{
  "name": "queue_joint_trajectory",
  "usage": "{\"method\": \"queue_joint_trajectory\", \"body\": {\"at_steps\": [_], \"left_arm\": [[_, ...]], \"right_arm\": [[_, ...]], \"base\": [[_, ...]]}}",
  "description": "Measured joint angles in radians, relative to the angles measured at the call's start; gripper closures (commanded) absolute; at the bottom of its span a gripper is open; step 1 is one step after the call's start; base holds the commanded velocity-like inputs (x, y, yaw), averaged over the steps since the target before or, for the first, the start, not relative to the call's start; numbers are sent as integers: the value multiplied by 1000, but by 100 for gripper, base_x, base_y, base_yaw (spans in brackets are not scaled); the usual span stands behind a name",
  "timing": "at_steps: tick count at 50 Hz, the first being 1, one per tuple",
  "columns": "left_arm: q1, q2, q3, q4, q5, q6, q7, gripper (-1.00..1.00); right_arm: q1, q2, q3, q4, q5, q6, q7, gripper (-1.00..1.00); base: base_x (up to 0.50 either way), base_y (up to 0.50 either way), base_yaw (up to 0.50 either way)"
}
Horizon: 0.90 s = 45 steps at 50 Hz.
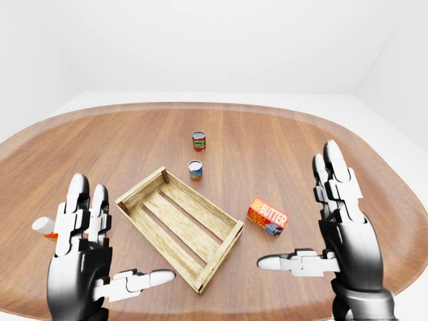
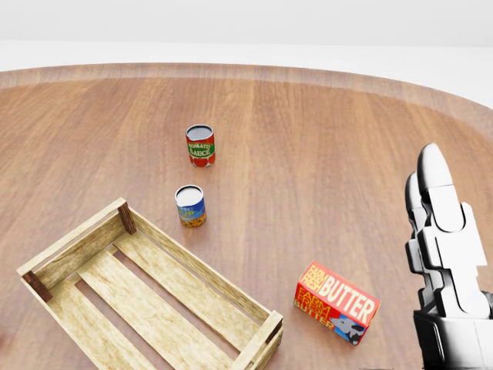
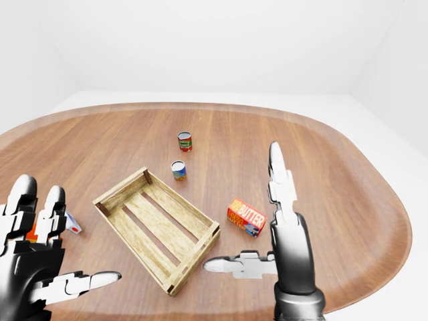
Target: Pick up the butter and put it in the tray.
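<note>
Wooden tray (image 1: 144,194) is empty; the butter (image 1: 268,217) lies on the bench (image 1: 267,144) beside the tray's right corner. I hold both hands, left hand (image 1: 83,267) and right hand (image 1: 344,227), spread, grasping nothing.

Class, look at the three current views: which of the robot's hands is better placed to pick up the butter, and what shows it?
The right hand. It is open beside the butter, while the left hand is open to the left of the tray.
</note>
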Motion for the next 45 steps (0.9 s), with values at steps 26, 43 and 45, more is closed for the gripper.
{"method": "queue_joint_trajectory", "body": {"at_steps": [26,43,45], "left_arm": [[0,2,0,4,-5,-2,3,-100],[-5,0,9,7,-8,1,-1,-100],[-5,-1,11,7,-8,1,-2,-100]], "right_arm": [[-442,36,-28,279,-690,0,315,-100],[-612,68,-110,522,-1097,0,667,-100],[-626,71,-117,546,-1109,0,681,-100]], "base": [[0,0,0],[0,0,0],[0,0,0]]}}
